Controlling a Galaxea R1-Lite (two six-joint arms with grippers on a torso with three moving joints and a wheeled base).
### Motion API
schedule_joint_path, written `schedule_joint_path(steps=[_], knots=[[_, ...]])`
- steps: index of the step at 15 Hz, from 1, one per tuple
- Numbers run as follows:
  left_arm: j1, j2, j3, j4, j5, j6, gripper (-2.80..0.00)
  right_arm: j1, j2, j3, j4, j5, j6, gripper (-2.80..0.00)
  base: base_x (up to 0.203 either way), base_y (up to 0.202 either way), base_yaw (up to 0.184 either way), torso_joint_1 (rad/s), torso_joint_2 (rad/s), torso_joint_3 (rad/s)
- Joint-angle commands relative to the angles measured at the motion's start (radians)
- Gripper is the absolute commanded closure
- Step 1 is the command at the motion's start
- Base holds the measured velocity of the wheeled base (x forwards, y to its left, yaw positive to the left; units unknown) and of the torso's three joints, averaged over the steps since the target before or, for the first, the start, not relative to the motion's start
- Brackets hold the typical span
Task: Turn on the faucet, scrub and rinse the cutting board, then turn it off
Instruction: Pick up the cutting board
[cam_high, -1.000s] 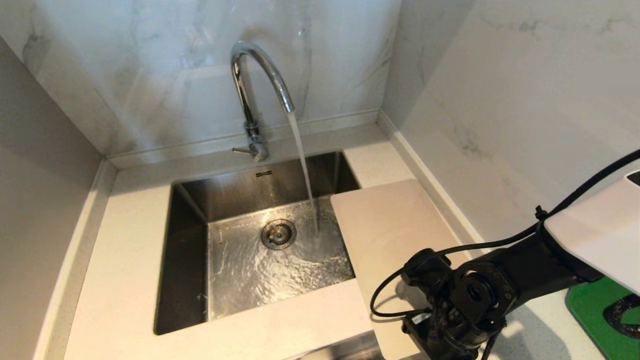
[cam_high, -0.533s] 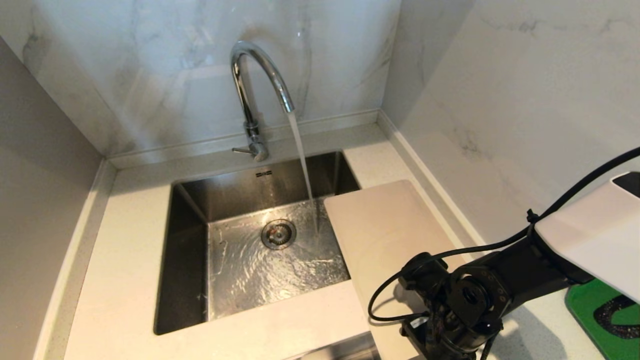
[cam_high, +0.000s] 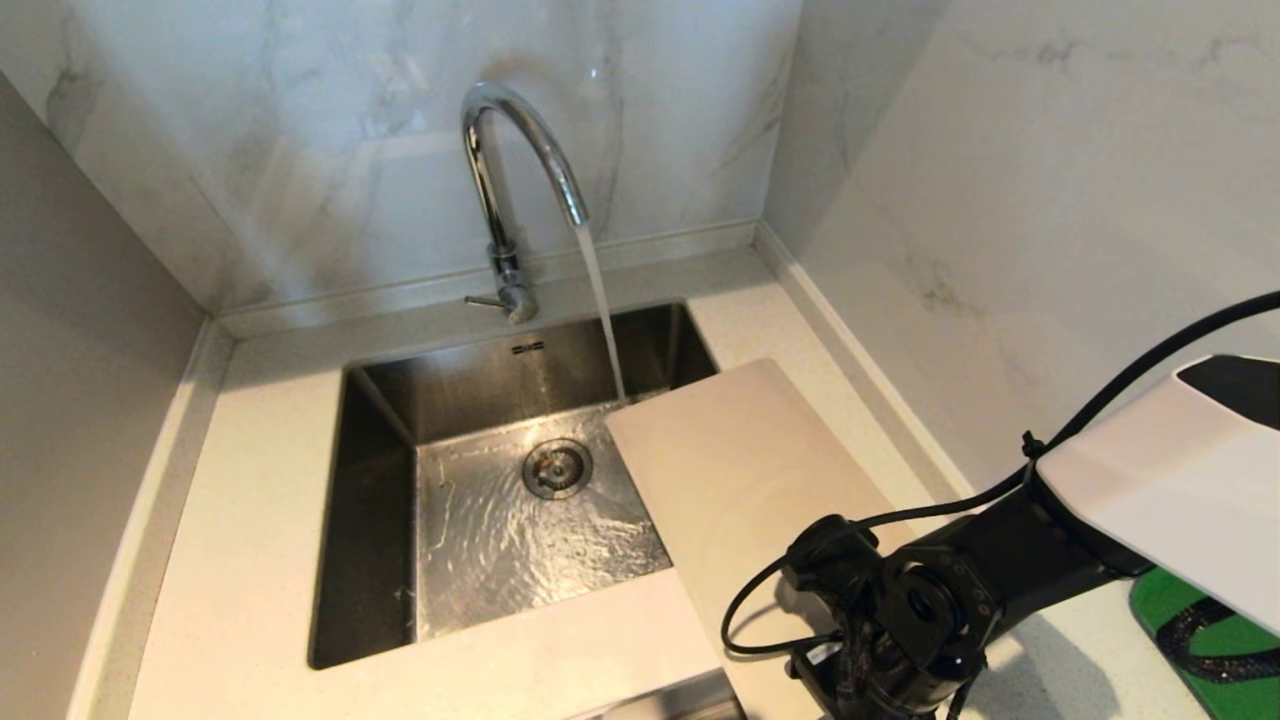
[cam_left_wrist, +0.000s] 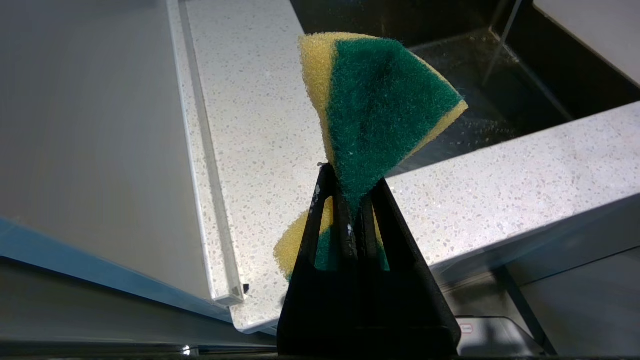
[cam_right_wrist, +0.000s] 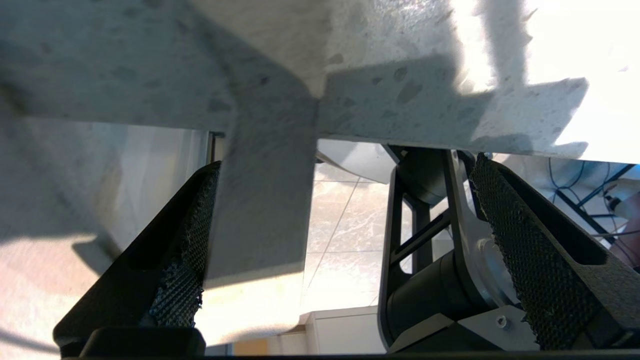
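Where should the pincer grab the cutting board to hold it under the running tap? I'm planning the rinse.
Grip the near edge of the cutting board, coming from the robot's side below the counter front. That end appears to overhang the counter, so fingers can go above and below the thin board. The far corner already projects over the sink by the faucet stream.

- The right arm (cam_high: 1000, 590) is black at its wrist end, with round joint housings, under a glossy white shell (cam_high: 1170, 490) bearing a dark inset panel.
- A black cable (cam_high: 1130, 385) runs along the arm, cinched by a tie, and loops loosely beside the wrist.
- The right gripper (cam_right_wrist: 345, 240) has 2 black wedge-shaped fingers (cam_right_wrist: 520, 245) with knurled, diamond-textured pads.
- The left gripper (cam_left_wrist: 352, 210) has 2 slim black triangular fingers with slotted sides on a black block.
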Motion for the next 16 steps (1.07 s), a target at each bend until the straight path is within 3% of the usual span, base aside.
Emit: schedule_joint_path(steps=[1, 10, 16], knots=[[0.0, 0.002, 0.003, 0.0, 0.0, 0.0, 0.0, 0.001, 0.014, 0.0, 0.001, -0.002, 0.008, -2.8, 0.0, 0.0, 0.0, 0.0, 0.0, 0.0], [0.0, 0.002, 0.003, 0.0, 0.0, 0.0, 0.0, 0.001, 0.042, 0.004, -0.006, -0.052, 0.008, -2.8, 0.0, 0.0, 0.0, 0.0, 0.0, 0.0], [0.0, 0.002, 0.003, 0.0, 0.0, 0.0, 0.0, 0.0, 0.046, 0.048, -0.104, -0.084, 0.003, -2.8, 0.0, 0.0, 0.0, 0.0, 0.0, 0.0]])
